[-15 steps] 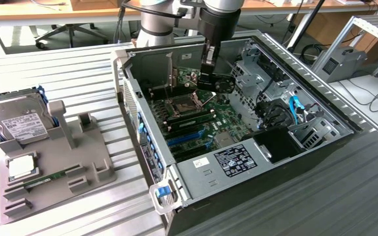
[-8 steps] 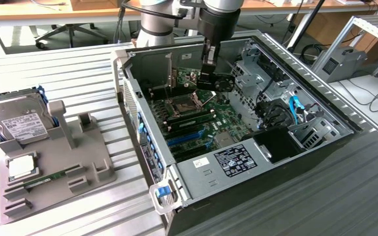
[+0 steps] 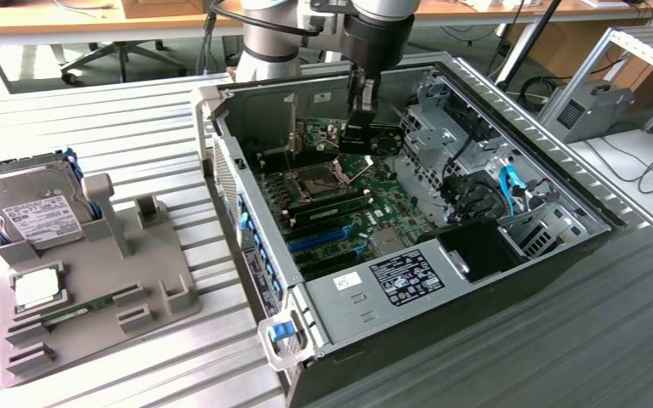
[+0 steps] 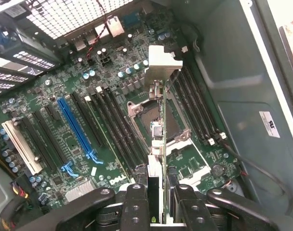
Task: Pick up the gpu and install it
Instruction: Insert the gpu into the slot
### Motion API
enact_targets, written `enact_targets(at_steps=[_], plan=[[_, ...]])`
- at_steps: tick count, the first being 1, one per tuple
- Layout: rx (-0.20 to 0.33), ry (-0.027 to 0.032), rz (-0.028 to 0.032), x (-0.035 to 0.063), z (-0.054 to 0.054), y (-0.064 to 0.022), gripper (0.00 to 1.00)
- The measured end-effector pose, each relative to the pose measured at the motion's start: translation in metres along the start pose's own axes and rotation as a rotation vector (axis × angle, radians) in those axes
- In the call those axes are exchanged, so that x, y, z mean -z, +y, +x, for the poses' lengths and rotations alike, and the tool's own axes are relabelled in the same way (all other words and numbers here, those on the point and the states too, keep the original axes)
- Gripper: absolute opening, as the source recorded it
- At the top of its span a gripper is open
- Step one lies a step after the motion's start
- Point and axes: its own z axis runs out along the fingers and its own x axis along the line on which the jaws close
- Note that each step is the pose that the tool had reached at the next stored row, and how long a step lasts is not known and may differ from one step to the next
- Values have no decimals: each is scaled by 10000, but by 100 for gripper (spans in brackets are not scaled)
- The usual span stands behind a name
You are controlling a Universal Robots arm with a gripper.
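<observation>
Black fingers (image 4: 158,202) clamped on gpu (image 4: 158,139) — edge-on above motherboard (image 4: 79,134), card's face unseen, inside computer case (image 3: 553,255).

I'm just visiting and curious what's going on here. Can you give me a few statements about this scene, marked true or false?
1. The tool holds the gpu edge-on above the motherboard. True.
2. The gpu is already seated in the blue slot. False: it is held over the CPU socket, apart from that slot.
3. A hard drive stands in the grey holder beside the case. True.
4. The case is closed. False: its side is open, the motherboard exposed.
</observation>
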Motion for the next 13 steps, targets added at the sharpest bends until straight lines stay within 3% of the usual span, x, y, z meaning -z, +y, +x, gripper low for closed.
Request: enact_targets(at_steps=[13], plan=[[1104,-23,-82,-1,-22,11,26]])
